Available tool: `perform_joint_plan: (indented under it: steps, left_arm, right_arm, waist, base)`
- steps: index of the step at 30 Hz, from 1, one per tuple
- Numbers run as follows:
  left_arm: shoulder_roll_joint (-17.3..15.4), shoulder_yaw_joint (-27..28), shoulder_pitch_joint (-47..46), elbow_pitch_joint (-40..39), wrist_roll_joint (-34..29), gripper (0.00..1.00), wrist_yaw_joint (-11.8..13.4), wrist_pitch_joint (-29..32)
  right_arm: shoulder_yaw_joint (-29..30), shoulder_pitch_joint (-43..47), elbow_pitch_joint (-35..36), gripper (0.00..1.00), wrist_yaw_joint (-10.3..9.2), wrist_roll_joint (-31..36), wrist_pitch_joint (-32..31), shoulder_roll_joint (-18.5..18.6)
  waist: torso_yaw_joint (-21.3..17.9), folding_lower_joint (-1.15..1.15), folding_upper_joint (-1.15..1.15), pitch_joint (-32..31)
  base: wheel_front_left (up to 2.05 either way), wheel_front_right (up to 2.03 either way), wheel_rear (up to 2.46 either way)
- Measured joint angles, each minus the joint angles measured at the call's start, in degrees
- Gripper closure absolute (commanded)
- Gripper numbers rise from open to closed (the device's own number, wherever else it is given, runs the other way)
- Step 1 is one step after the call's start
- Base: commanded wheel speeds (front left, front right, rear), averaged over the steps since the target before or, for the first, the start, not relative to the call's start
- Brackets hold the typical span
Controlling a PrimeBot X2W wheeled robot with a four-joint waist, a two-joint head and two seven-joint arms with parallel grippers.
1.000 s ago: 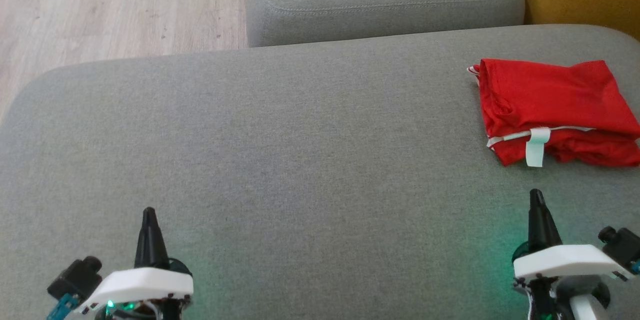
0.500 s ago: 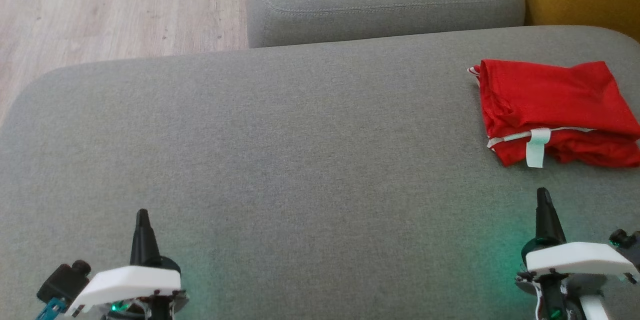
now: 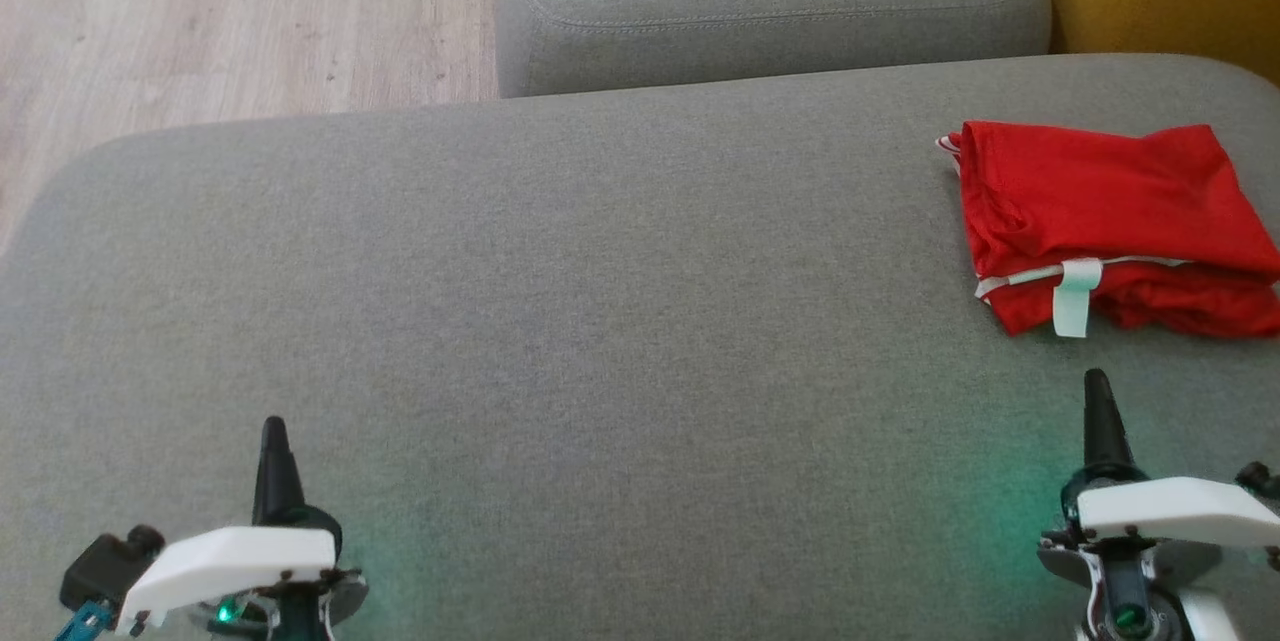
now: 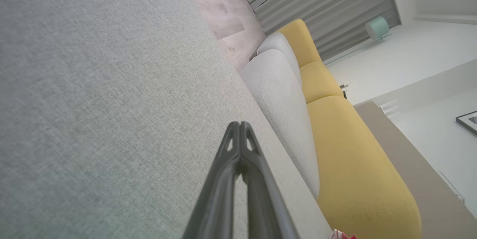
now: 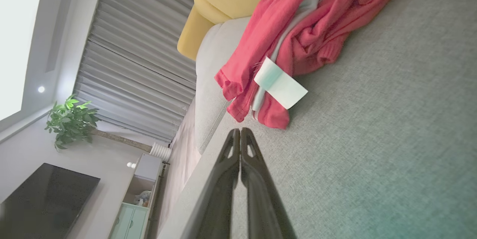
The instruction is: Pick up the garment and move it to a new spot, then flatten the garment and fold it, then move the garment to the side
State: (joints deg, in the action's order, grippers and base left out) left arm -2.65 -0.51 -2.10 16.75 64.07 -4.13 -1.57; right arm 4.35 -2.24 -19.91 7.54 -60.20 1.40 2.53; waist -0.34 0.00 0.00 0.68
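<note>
Red garment [image 3: 1110,221] lies in a compact, roughly rectangular bundle at the far right of the grey seat cushion [image 3: 600,321]. Its right edge runs off the head view, and a white label [image 3: 1070,296] hangs over its near edge. Its place on the cushion is unchanged over the last second.

Change noted: both arms have drifted outward. The left gripper [image 3: 272,426] sits further left in the head view than a second ago. The right gripper [image 3: 1097,379] sits further right. The whole picture has also slid down slightly, so part of this is camera motion.

Tool state: both grippers have their fingers pressed together, tips meeting, with nothing between them.

Relation: the garment lies just ahead of the right gripper with the label end nearest, and a strip of bare cushion separates them. The left gripper is well apart from it, across the cushion.

Judgement: the bundle appears folded and already set to the side. The left arm easing away from it suggests the task is at or near its end
</note>
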Motion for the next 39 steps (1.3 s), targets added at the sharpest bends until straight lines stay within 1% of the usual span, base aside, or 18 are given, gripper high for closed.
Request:
perform_joint_plan:
  steps: [12, 37, 39]
  left_arm:
    - [0.01, 1.04, -0.01, -0.16, 6.9, 1.0, -0.96, 1.87]
    - [0.03, 3.81, -0.73, -0.43, 21.25, 1.0, -2.02, 6.08]
    - [0.03, 4.02, -0.87, -0.44, 22.51, 1.0, -2.44, 6.13]
  right_arm:
    - [0.82, -0.6, 0.98, 1.0, 0.0, -7.79, -1.87, 0.0]
    - [2.44, -0.68, 2.77, 1.0, -0.01, -24.13, -5.67, 0.0]
    - [2.56, -0.69, 2.82, 1.0, -0.01, -25.32, -6.02, 0.0]
  waist:
    - [0.09, 0.0, 0.0, -0.13]
    - [0.27, 0.0, 0.0, -0.39]
    - [0.28, 0.0, 0.0, -0.41]
  base:
    - [0.0, 0.0, 0.0]
    - [0.0, 0.0, 0.0]
    - [0.0, 0.0, 0.0]
